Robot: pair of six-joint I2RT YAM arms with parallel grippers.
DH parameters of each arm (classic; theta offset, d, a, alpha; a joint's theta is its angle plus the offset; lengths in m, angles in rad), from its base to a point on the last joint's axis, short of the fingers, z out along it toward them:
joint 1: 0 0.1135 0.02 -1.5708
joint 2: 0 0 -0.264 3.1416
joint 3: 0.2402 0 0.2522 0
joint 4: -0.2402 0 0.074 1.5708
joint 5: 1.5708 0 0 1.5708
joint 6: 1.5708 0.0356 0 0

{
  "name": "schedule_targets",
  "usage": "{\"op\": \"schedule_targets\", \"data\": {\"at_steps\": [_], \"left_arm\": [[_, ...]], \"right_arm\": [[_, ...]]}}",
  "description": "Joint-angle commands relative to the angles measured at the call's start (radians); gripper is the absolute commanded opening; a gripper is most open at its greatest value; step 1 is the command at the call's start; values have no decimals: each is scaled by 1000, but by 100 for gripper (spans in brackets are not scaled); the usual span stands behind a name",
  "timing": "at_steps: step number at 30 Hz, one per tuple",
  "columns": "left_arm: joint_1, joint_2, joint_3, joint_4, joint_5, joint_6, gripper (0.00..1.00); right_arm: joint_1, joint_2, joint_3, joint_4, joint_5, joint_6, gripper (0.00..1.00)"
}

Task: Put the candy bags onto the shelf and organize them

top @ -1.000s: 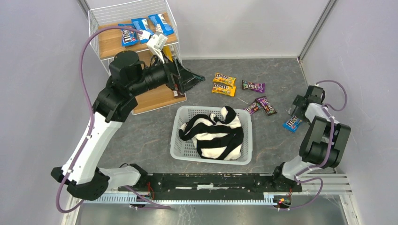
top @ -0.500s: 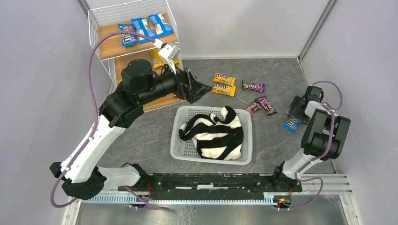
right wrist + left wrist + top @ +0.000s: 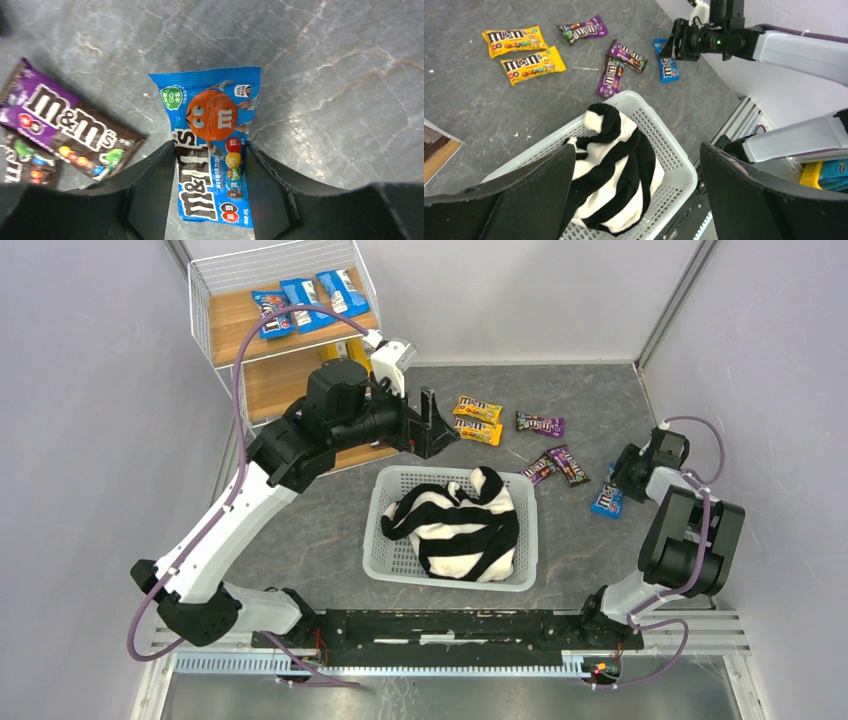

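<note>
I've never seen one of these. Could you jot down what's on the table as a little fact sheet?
Shelf: three blue bags on top board
Table: two yellow bags, three purple bags, one blue bag, all loose
Basket: holds striped cloth
Left claw: open, empty, raised near yellow bags
Right claw: fingers straddle the lone blue bag; grip unclear

Robotics lab test cell. Evidence: plain pale partition walls (image 3: pixel 90 440) on left, far and right sides; grey stone-pattern tabletop (image 3: pixel 590 380); black mounting rail (image 3: pixel 450 625) along near edge bearing left arm (image 3: pixel 230 530) and right arm (image 3: pixel 690 530), purple cables (image 3: pixel 234 380) looping; small wire shelf (image 3: pixel 228 328) standing far left on tabletop.
</note>
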Motion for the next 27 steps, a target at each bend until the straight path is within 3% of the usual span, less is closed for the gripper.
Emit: {"op": "schedule_targets", "data": {"at_steps": [1, 12, 20, 24, 27], "left_arm": [[-5, -20, 27, -34, -20, 31, 100], [-5, 6, -97, 104, 36, -98, 97], [-9, 83, -167, 303, 215, -267, 95], [-65, 153, -162, 346, 232, -317, 94], [-137, 225, -134, 354, 167, -310, 93]], "right_arm": [[1, -39, -6, 79, -104, 50, 57], [2, -151, -88, 201, -361, 156, 44], [34, -257, -100, 220, -484, 230, 43], [80, -332, -101, 223, -503, 289, 43], [152, -377, -119, 278, -527, 375, 43]]}}
